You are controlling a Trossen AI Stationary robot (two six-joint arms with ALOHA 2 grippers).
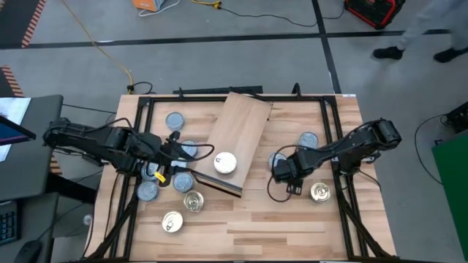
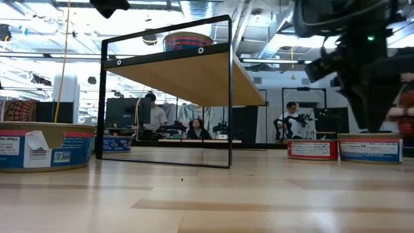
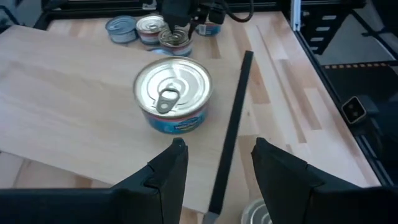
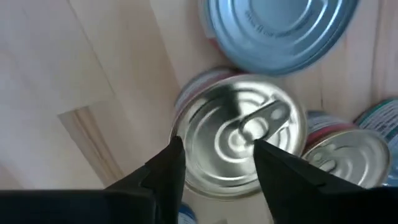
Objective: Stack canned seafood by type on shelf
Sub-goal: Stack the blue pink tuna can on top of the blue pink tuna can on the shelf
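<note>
The light-wood plank shelf (image 1: 238, 135) with a dark front edge lies at an angle across the middle of the slatted wooden tabletop (image 1: 248, 226). 1 flat round tin with a pale pull-tab lid (image 1: 225, 163) sits on the shelf near that dark edge; the left wrist view shows it standing upright (image 3: 173, 93).

The left gripper (image 1: 170, 155) reaches in from the left side of the shelf, its 2 dark fingers (image 3: 168, 171) spread apart with nothing between them, pointing toward the tin on the shelf but short of it. Around it crowd several tins: a blue-grey topped tin (image 1: 175, 120) behind it, another (image 1: 148, 191) toward the front, and 2 gold-lidded tins (image 1: 193, 201) and (image 1: 172, 222) nearer the front edge of the table.

The right gripper (image 1: 280, 166) hangs over a cluster of tins right of the shelf. In its wrist view the fingers (image 4: 165, 171) straddle a silver pull-tab tin (image 4: 239, 137), parted and not visibly pressing its sides. A blue-grey topped tin (image 4: 283, 31) lies just beside it, and a further pull-tab tin (image 4: 348, 155) touches it on another side. A lone gold-lidded tin (image 1: 319, 192) stands apart, nearer the front.
</note>
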